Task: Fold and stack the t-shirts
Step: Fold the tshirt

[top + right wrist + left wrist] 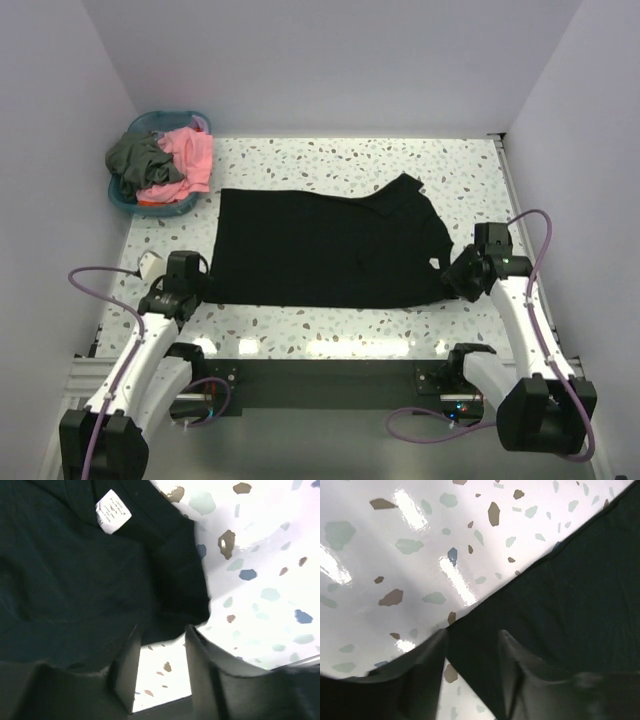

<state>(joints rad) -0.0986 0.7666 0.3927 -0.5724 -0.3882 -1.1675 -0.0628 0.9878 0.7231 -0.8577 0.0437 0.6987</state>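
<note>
Two parted grippers, left gripper [472, 636] and right gripper [163, 630], at near corners of the black t-shirt [320, 250]; we judge the first fold just laid down, next needing both to pinch cloth.
</note>
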